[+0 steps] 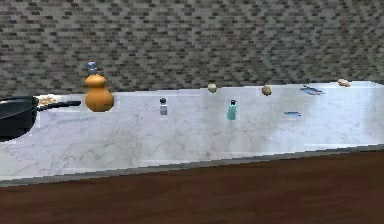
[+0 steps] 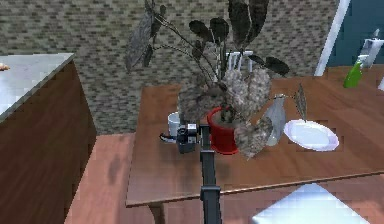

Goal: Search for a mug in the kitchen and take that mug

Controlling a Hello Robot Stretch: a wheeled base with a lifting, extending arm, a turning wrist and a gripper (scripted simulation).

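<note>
Hanging near the white mug (image 2: 176, 120) and red pot (image 2: 223, 137) on the table (image 2: 165, 178), the tool (image 2: 175, 138) holds something or nothing: cannot tell.

In the forward view we see a pale marble countertop (image 1: 200, 135) running the width of the frame, with a dark wooden cabinet front (image 1: 200, 198) along the bottom and a wall of small grey-brown mosaic tiles (image 1: 200, 40) across the top. In the arm side view we find the same mosaic tiling on the wall (image 2: 100, 40) at upper left. The counter's end (image 2: 35, 135) stands at the left edge, and a brown wooden table (image 2: 160, 170) fills the middle and right. Reddish wooden floorboards (image 2: 105, 180) lie at lower left, and a white door frame (image 2: 335, 35) stands at upper right.
</note>
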